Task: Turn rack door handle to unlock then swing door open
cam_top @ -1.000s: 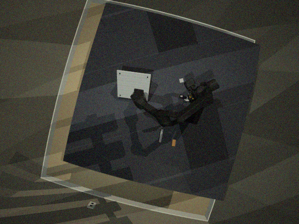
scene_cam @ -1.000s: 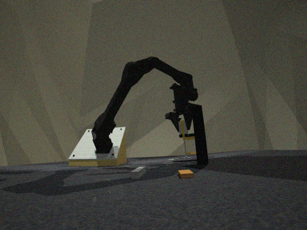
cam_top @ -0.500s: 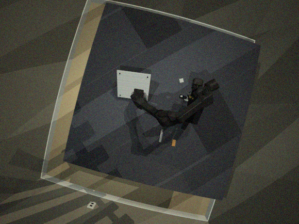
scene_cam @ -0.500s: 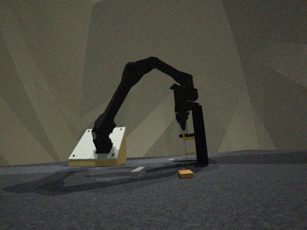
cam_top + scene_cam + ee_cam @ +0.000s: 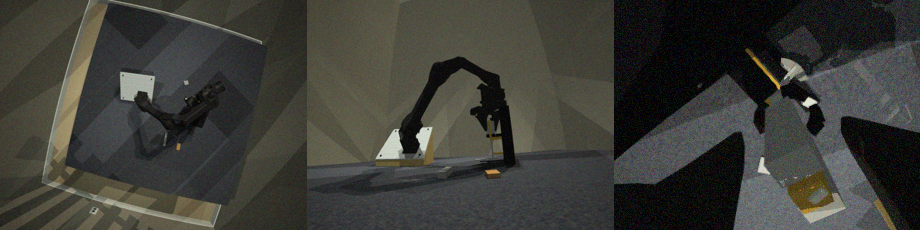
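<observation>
"Slate-blue surface (image 5: 174,55) (image 5: 456,204), largest item. Next?"

"Black six-joint arm (image 5: 192,117) (image 5: 426,99), arched; white sloped panel (image 5: 134,83) (image 5: 390,145) on a yellow-sided body, beneath the arm's base end."

"Then?"

"Black post (image 5: 508,139), upright. Claw (image 5: 190,101) (image 5: 491,130) (image 5: 791,131), beside it: released, fingers spread, pointing down."

"The task's piece?"

"Rack door handle (image 5: 490,126) (image 5: 791,142), grey and yellow, between the fingers, visible gaps either side. Door angle: cannot tell."

"Smalls?"

"Grey bar (image 5: 165,139) (image 5: 445,172); orange block (image 5: 178,146) (image 5: 493,173), near the bar; white tile (image 5: 186,82), lying flat."
</observation>
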`<act>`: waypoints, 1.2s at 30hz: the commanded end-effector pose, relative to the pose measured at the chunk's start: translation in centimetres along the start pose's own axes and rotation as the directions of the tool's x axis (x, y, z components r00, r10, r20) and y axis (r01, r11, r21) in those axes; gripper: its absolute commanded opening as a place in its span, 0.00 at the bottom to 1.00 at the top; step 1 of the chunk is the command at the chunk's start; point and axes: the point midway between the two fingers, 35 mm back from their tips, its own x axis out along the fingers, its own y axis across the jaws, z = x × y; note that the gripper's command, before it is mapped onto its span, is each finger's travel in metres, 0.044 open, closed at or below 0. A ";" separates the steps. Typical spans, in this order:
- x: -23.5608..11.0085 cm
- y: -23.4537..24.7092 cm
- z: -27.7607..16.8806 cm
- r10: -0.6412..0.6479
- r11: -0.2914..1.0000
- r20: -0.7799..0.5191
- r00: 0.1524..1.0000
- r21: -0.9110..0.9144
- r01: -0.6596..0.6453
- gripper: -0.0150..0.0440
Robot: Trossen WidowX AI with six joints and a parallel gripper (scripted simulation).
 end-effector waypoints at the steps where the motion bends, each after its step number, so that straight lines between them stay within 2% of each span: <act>1: 0.0 0.0 -0.1 -0.002 0.979 0.000 1.000 0.206 0.002 0.75; 10: 0.0 0.0 -0.1 -0.002 0.794 0.000 1.000 0.608 0.001 0.75; 21: 0.1 0.0 0.0 -0.002 0.395 0.000 1.000 0.919 0.001 0.75; 28: 0.1 0.0 0.0 -0.002 0.388 0.000 1.000 0.922 0.001 0.75; 36: 0.1 0.0 0.0 -0.002 0.388 0.000 1.000 0.922 0.001 0.66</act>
